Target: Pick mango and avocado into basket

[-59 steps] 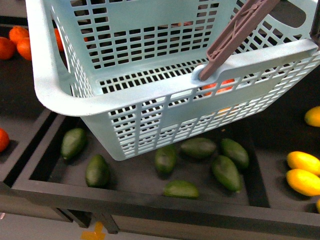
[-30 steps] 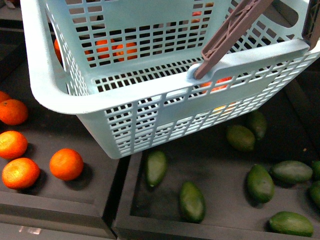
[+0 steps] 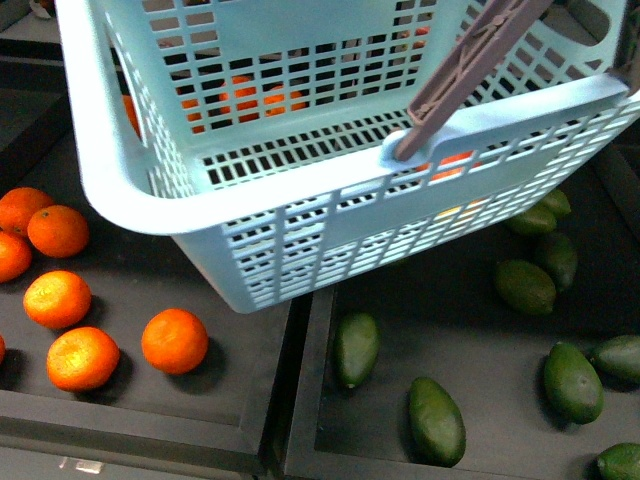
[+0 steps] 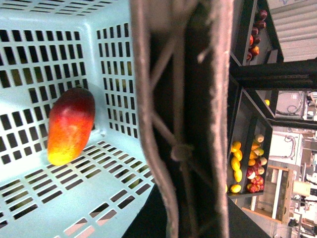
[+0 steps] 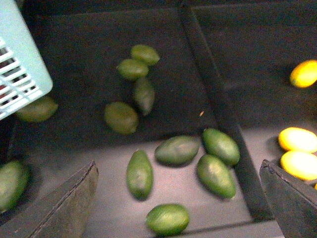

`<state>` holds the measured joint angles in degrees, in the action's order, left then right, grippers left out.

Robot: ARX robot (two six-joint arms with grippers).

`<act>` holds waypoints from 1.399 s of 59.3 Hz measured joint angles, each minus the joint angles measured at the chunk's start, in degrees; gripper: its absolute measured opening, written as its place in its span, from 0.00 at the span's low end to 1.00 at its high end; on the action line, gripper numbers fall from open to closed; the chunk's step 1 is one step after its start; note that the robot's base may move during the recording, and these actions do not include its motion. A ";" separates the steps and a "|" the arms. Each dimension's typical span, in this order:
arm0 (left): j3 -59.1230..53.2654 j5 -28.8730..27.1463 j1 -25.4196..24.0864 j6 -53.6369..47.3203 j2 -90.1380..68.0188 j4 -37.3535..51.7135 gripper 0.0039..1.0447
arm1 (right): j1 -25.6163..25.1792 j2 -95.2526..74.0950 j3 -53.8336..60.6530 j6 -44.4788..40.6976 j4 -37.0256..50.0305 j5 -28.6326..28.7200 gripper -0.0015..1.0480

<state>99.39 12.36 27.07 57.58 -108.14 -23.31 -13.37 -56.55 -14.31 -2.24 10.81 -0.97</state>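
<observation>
The light turquoise basket point(image 3: 300, 200) hangs in the air above the fruit trays, filling the upper front view. My left gripper is shut on its brown handle point(image 4: 183, 124), which hides the fingers. The red and yellow mango point(image 4: 70, 124) lies on the basket floor and shows through the slots in the front view point(image 3: 452, 165). Several green avocados lie in a dark tray, among them one point(image 3: 355, 348) below the basket. My right gripper point(image 5: 178, 208) is open and empty above that tray, over one avocado point(image 5: 167, 218) and near another point(image 5: 139, 173).
Several oranges point(image 3: 175, 340) lie in the tray left of the avocado tray, past a dark divider point(image 3: 300, 390). Yellow mangoes point(image 5: 297, 139) lie in the tray on the avocados' other side. Fruit shelves point(image 4: 245, 163) show far off in the left wrist view.
In the front view the trays under the basket have slid to the right. Oranges now show at the left, and the yellow mangoes have left that view. The basket stays held.
</observation>
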 joint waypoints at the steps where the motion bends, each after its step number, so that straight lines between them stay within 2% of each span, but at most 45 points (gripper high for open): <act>1: 0.00 0.09 0.09 0.02 0.02 0.00 0.06 | -0.81 -3.45 -0.66 -0.98 3.28 0.20 0.93; 8: 0.00 0.28 0.28 0.11 0.02 0.00 0.06 | -3.04 -22.64 -5.64 -7.41 18.97 0.72 0.93; 14: 0.00 0.13 0.28 0.09 0.00 0.00 0.06 | -2.14 -37.70 -11.50 -9.81 25.46 3.19 0.93; 24: 0.00 -0.61 0.15 -0.11 0.00 0.00 0.06 | 1.99 -55.84 -20.50 -9.18 25.73 7.50 0.93; 41: 0.00 -0.35 0.04 -0.04 0.02 0.00 0.06 | 8.74 -79.67 -39.15 -1.44 24.11 11.10 0.93; 61: 0.00 -1.38 -0.17 -0.13 0.00 0.00 0.06 | 9.51 -90.75 -55.56 1.29 17.66 13.51 0.93; 83: 0.00 -1.60 -0.17 -0.17 0.02 0.00 0.06 | 9.11 -96.10 -63.28 1.31 14.93 13.18 0.93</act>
<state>99.39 10.76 26.89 57.41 -108.12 -23.31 -4.25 -152.66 -77.58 -0.93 25.74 12.21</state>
